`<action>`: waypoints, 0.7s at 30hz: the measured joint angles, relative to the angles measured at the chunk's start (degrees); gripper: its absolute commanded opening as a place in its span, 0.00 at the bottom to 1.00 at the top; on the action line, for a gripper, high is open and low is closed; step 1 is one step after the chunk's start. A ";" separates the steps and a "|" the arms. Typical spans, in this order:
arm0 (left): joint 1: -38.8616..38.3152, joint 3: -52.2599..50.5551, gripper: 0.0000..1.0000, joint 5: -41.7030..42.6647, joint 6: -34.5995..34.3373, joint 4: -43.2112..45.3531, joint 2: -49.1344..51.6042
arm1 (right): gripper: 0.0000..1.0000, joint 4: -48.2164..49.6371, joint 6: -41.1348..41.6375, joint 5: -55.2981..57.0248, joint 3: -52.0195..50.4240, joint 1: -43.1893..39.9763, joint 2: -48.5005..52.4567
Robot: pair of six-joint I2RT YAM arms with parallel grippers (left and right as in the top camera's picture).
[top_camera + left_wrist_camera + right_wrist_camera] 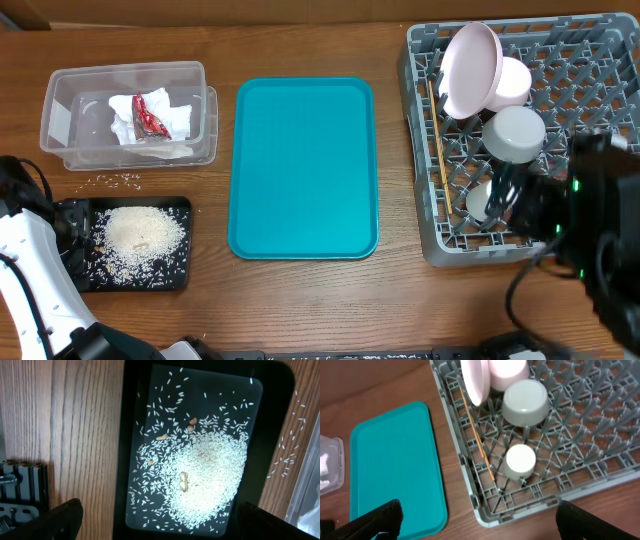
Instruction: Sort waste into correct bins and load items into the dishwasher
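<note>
The grey dish rack (590,90) at the right holds the pale pink plate (470,68) on edge, the small pink dish (512,84), the upturned grey-white bowl (514,133), the white cup (481,201) and wooden chopsticks (438,135). All also show in the right wrist view: rack (600,425), plate (472,380), bowl (525,402), cup (519,460), chopsticks (479,442). The clear tub (128,115) holds white napkins (135,115) and a red wrapper (152,118). The black tray (135,243) holds rice (210,480). My left gripper (160,522) is open above the tray. My right gripper (477,522) is open over the rack's front corner.
A flat teal tray (303,167) lies in the middle of the wooden table, also in the right wrist view (395,465). A few loose rice grains (115,181) lie on the table between tub and black tray.
</note>
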 measured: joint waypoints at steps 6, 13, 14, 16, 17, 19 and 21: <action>0.00 0.02 1.00 0.00 0.00 -0.02 0.00 | 1.00 4.17 2.16 -0.13 -9.70 0.00 -8.57; 0.00 0.02 1.00 0.00 0.00 -0.02 0.00 | 1.00 4.85 2.80 -0.13 -13.53 0.00 -7.54; 0.00 0.02 1.00 0.00 0.00 -0.02 0.00 | 1.00 4.90 2.80 -0.15 -13.64 0.00 -7.26; 0.00 0.02 1.00 0.00 0.00 -0.02 0.00 | 1.00 4.90 2.80 -0.15 -13.70 0.00 -6.58; 0.00 0.02 1.00 0.00 0.00 -0.02 0.00 | 1.00 4.92 2.82 -0.15 -13.70 0.00 -6.34; 0.00 0.02 1.00 0.00 0.00 -0.02 0.00 | 1.00 4.92 2.80 -0.15 -13.70 0.00 -6.10; 0.00 0.00 1.00 0.00 0.00 -0.02 0.00 | 1.00 4.92 2.80 -0.15 -13.70 0.00 -5.97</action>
